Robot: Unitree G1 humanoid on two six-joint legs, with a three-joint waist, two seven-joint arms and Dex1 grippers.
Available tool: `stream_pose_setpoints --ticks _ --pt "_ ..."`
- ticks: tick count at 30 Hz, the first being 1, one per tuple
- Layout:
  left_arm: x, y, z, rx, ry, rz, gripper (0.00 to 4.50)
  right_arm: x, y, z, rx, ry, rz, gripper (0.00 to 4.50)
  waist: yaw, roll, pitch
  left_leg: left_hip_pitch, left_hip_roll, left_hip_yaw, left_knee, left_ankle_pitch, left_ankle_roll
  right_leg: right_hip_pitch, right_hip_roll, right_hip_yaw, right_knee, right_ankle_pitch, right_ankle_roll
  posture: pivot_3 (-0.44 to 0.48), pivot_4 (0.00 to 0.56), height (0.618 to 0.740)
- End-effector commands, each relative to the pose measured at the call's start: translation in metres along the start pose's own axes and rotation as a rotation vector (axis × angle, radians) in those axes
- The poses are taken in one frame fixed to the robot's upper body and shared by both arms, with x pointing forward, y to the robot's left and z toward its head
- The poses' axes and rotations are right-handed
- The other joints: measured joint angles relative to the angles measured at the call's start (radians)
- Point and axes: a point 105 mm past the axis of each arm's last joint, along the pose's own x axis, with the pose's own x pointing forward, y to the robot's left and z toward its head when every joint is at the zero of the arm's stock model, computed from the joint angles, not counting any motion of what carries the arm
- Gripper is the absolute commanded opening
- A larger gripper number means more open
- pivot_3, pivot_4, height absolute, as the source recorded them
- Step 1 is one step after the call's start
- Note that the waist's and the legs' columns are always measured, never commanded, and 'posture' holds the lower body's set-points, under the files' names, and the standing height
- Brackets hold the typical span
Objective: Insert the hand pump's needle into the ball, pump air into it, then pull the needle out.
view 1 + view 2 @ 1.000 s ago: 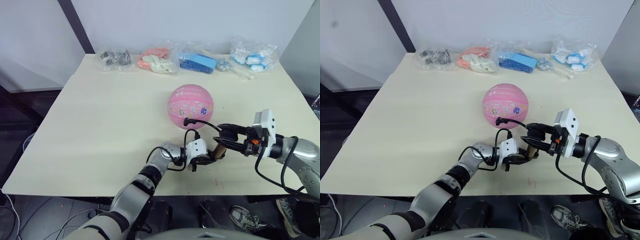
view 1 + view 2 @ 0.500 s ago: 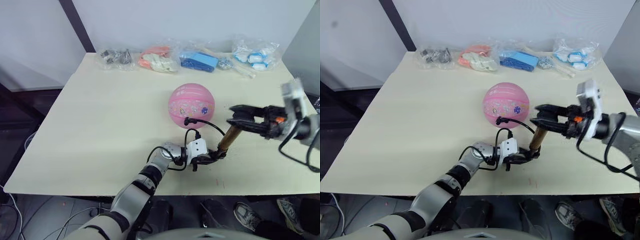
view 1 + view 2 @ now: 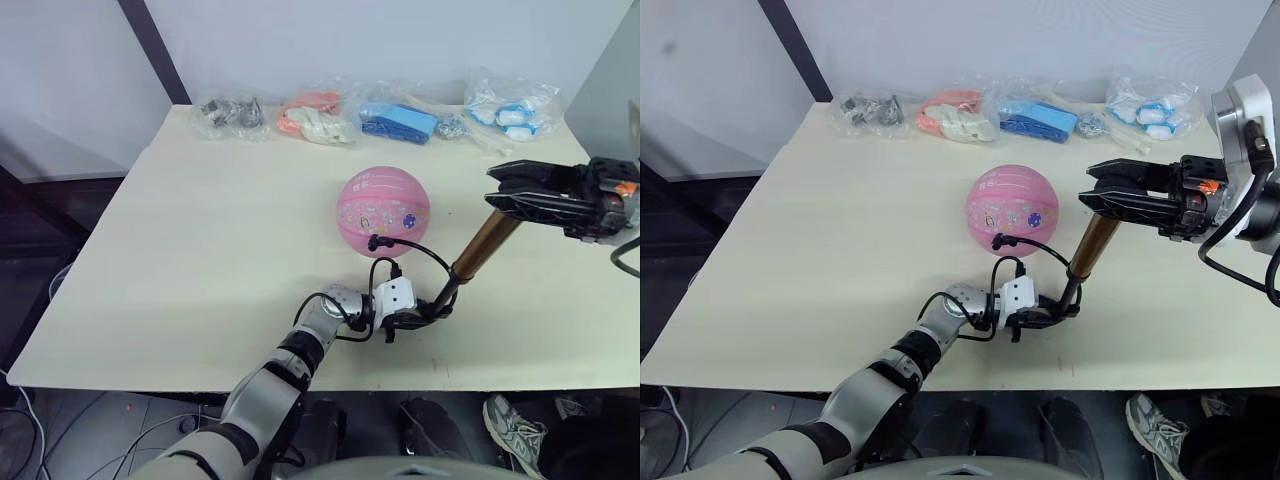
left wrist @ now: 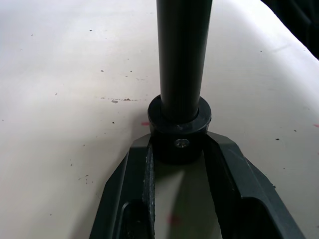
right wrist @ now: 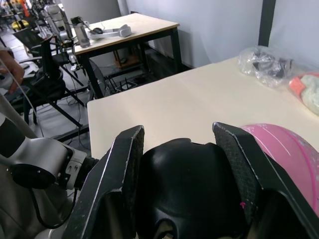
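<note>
The pink ball (image 3: 383, 210) rests mid-table. The hand pump (image 3: 487, 243) stands tilted from near the table's front edge up to the right, its gold barrel lifted off a bared black rod (image 4: 182, 50). My left gripper (image 3: 430, 311) lies low on the table, shut on the pump's black bottom collar (image 4: 179, 124). My right gripper (image 3: 500, 190) is raised above the table right of the ball, shut on the pump's black handle (image 5: 189, 184). The thin hose (image 3: 415, 250) loops from the base to a fitting against the ball's near side (image 3: 372, 241); the needle's pin is hidden there.
Several clear bags of small items line the table's far edge: dark parts (image 3: 228, 115), orange-white items (image 3: 315, 118), blue items (image 3: 398, 122), blue-white items (image 3: 508, 110). The table's front edge (image 3: 300, 385) runs just on the near side of my left gripper.
My right gripper has risen up and to the right with the handle, drawing the gold barrel up along the rod and tilting the pump steeper. Left gripper, ball and hose stay put.
</note>
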Motion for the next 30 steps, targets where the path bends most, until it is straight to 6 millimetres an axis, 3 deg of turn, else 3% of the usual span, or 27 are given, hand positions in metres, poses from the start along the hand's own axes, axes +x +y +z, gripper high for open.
stream_pose_setpoints --ticks 1,17,23,26,30 --pt "-0.004 -0.021 -0.033 -0.096 0.103 -0.049 1.04 -0.004 0.001 -0.005 -0.045 0.028 -0.022 1.75 0.0 -0.001 0.0 0.0 0.0 0.0 0.0 0.0 0.0 0.0 0.0 0.0 0.0 0.0 0.0 0.0 0.15 0.74" --pt "-0.004 -0.02 -0.034 -0.098 0.104 -0.039 1.04 0.013 -0.01 -0.116 0.044 0.106 -0.081 1.75 -0.003 -0.002 -0.002 0.004 0.001 0.0 0.0 0.0 0.0 0.002 0.001 0.0 0.001 -0.001 0.002 0.0 0.15 0.74" --pt "-0.003 -0.02 -0.033 -0.098 0.103 -0.043 1.04 0.018 -0.012 -0.149 0.041 0.14 -0.105 1.75 -0.003 -0.003 -0.003 0.004 0.0 0.0 0.0 0.0 0.0 0.003 0.002 0.0 0.001 -0.001 0.002 0.0 0.15 0.74" --pt "-0.003 -0.019 -0.032 -0.097 0.103 -0.041 1.04 0.02 -0.012 -0.15 0.022 0.132 -0.113 1.75 -0.003 -0.003 -0.003 0.004 0.0 0.0 0.0 0.0 0.0 0.003 0.002 0.0 0.001 -0.001 0.001 0.0 0.15 0.74" --pt "-0.003 -0.018 -0.032 -0.098 0.101 -0.04 1.04 0.02 -0.012 -0.127 0.019 0.08 -0.094 1.75 -0.003 -0.002 -0.003 0.004 0.0 0.0 0.0 0.0 0.0 0.003 0.002 0.001 0.001 -0.001 0.001 0.0 0.15 0.74"
